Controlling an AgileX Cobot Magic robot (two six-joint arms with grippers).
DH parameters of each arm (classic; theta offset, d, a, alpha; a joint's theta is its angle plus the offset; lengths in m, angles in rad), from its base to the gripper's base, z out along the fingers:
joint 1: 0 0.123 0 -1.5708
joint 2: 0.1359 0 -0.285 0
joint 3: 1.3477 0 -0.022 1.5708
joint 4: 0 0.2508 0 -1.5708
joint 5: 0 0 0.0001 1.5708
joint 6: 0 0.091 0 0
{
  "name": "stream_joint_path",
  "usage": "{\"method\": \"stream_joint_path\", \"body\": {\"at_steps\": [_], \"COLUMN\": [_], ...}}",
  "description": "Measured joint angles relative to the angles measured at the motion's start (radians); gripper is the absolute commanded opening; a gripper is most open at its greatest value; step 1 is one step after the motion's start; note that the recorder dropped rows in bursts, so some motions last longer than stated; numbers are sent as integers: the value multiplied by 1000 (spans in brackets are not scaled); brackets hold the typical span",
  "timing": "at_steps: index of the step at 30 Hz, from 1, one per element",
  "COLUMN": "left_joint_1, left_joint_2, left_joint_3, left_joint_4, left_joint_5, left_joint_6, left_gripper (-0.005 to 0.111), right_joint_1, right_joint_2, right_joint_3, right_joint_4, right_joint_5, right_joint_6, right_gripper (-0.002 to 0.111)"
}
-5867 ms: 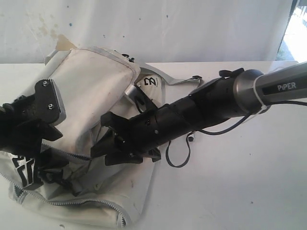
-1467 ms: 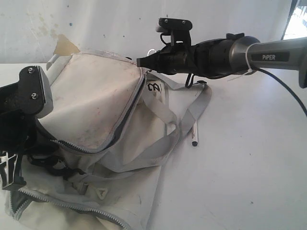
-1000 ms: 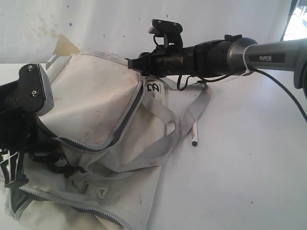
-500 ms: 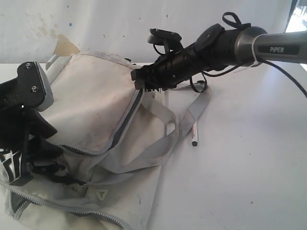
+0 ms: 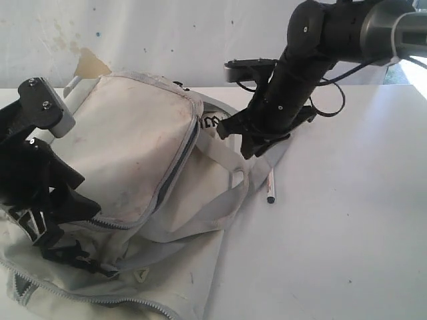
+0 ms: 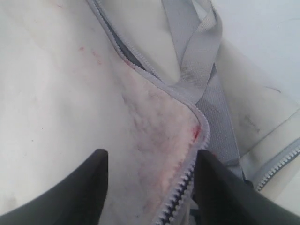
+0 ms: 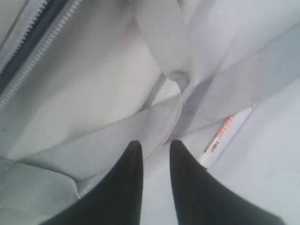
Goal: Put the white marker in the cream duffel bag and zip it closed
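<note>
The white marker (image 5: pixel 269 185) lies on the counter (image 5: pixel 333 233) outside the cream duffel bag (image 5: pixel 127 153), just beside and below the right claw (image 5: pixel 252 145). Its upper end is tucked under a light grey strap (image 7: pixel 243 79). In the right wrist view its barrel with red print (image 7: pixel 219 136) shows a little off to one side of the fingertips, not between them. The right claw (image 7: pixel 154 145) points down with its fingers close together, a slim gap between them and nothing in it. The step in hand looks like the opening of the bag, with nothing bagged or zipped yet. The next move likely calls for the left claw to pull the bag's flap open, while the right one moves off to the right and leaves the marker lying. The left claw (image 6: pixel 150 159) stands wide apart over the edge of the bag's flap, and the grey zipper (image 6: pixel 180 187) runs between its fingers, which clamp nothing. The zipper is undone along the flap, so the bag is not closed. The marker is not in it, and whether anything else is inside I cannot tell.
</note>
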Motion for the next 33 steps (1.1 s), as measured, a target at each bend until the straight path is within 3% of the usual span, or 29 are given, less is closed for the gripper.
{"method": "stream_joint_path", "body": {"at_steps": [4, 8, 13, 21, 28, 30, 32, 33], "left_joint_1": [0, 0, -73, -204, -257, -257, -257, -257], "left_joint_2": [0, 0, 0, 53, 177, 179, 179, 179], "left_joint_3": [0, 0, 0, 0, 0, 0, 0, 0], "left_joint_4": [-4, -6, 13, 260, 287, 293, 344, 385], "left_joint_5": [0, -21, -45, -118, -206, -208, -196, -192], "left_joint_6": [-4, -44, -71, -289, -313, -315, -315, -333], "left_gripper": [59, 80, 79, 76, 45, 32, 6, 0], "right_joint_1": [-7, -77, -175, -232, -232, -232, -232, -232], "right_joint_2": [-42, -84, -128, -146, -148, -148, -148, -148], "right_joint_3": [104, 180, 252, 318, 319, 319, 319, 319], "right_joint_4": [-14, -15, -17, -26, -26, -26, -26, -26], "right_joint_5": [-2, 15, 51, 24, 18, 18, 18, 18], "right_joint_6": [11, 47, 54, 58, 33, 31, 29, 29], "right_gripper": [19, 19, 19, 19, 19, 19, 19, 19]}}
